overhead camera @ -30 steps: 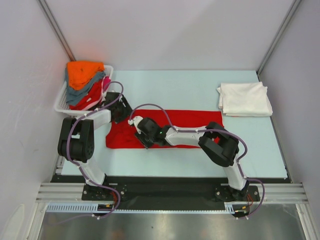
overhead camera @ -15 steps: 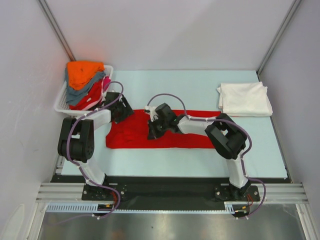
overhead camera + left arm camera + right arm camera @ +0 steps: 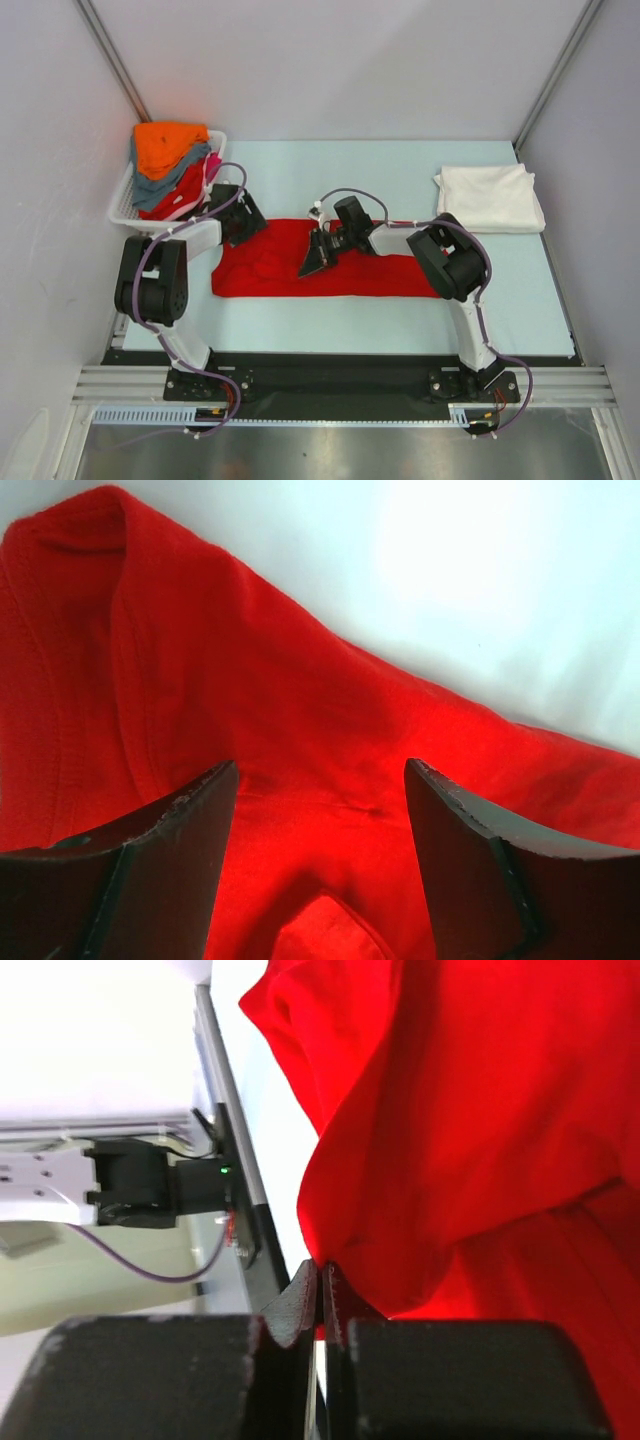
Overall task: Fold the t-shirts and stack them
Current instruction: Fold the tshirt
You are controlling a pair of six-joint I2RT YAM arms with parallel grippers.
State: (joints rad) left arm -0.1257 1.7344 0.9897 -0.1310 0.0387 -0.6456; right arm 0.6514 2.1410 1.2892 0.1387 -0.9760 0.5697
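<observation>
The plain bright red t-shirt (image 3: 262, 276) lies as a long band across the middle of the table. My right gripper (image 3: 308, 267) is shut on a fold of its edge (image 3: 480, 1110) and holds that fold up off the table above the shirt's middle; the jaws (image 3: 322, 1270) are pressed together on the cloth. My left gripper (image 3: 242, 224) rests at the shirt's back left corner, jaws wide apart (image 3: 320, 772) with red cloth (image 3: 250, 680) between and under them. A folded cream-white t-shirt (image 3: 490, 198) lies at the back right.
A white mesh basket (image 3: 118, 205) stands at the back left, holding an orange shirt (image 3: 168, 143), a grey-teal one (image 3: 158, 186) and a red one with pink trim (image 3: 187, 188). White walls close in the back and sides.
My right gripper has moved a little back and to the right, carrying the pinched red fold with it. The left arm has not moved.
</observation>
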